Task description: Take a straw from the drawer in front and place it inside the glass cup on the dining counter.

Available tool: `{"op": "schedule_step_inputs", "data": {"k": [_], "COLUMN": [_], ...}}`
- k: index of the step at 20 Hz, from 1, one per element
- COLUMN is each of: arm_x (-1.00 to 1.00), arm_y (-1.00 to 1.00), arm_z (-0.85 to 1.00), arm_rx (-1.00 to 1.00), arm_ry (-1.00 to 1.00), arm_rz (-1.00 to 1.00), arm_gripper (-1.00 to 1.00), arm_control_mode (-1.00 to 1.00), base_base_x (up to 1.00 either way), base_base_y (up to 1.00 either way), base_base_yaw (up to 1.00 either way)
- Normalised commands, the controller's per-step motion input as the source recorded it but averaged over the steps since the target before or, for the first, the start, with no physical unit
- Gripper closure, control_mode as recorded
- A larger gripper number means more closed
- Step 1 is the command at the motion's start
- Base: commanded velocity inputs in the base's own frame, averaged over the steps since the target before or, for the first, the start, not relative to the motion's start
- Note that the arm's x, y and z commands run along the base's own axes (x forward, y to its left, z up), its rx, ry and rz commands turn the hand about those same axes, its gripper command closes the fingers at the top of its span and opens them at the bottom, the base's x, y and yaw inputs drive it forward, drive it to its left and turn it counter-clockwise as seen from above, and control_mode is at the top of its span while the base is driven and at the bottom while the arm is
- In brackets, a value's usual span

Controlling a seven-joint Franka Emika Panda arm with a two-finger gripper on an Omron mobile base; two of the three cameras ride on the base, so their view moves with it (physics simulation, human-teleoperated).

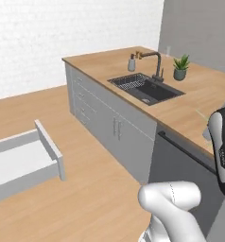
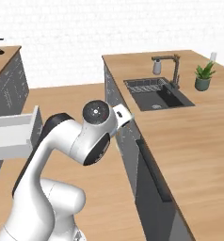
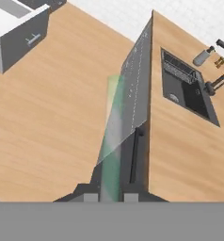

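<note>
Hand view | fingers [image 3: 110,197] clenched on straw [image 3: 115,136] | step: carrying it from open drawer [image 3: 20,28] | next: find glass cup on surface [image 3: 180,141]

Arm: my white arm [image 2: 67,146] rises from the base, its rounded shoulder low in the left base view and a dark-capped elbow joint bulging at mid-frame in the right base view.
Forearm: a black-and-white link stands near upright at the right edge of the left base view.
Hand: held high, looking steeply down.
Fingers [image 3: 110,196]: two small dark tips at the bottom of the hand view, drawn close together, clamped on a pale greenish translucent strip that runs up between them.
</note>
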Motion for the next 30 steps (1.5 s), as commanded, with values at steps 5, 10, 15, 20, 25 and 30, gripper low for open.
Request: {"op": "schedule_step_inputs", "data": {"k": [5, 10, 15, 20, 25, 30], "arm_x": [0.00, 0.00, 0.00, 0.00, 0.00, 0.00], "arm_y": [0.00, 0.00, 0.00, 0.00, 0.00, 0.00], "arm_z": [0.00, 0.00, 0.00, 0.00, 0.00, 0.00], "arm_rx": [0.00, 0.00, 0.00, 0.00, 0.00, 0.00], "arm_ry": [0.00, 0.00, 0.00, 0.00, 0.00, 0.00], "arm_rz": [0.00, 0.00, 0.00, 0.00, 0.00, 0.00], "arm_gripper": [1.00, 1.00, 1.00, 1.00, 1.00, 1.00], "arm_control_mode": [1.00, 1.00, 1.00, 1.00, 1.00, 1.00], "base_base_x": [-0.60, -0.32, -0.06, 0.00, 0.06, 0.14], "base_base_y": [-0.47, -0.59, -0.73, -0.84, -0.91, -0.95], "base_base_yaw": [-0.26, -0.25, -0.18, -0.10, -0.05, -0.02]}}
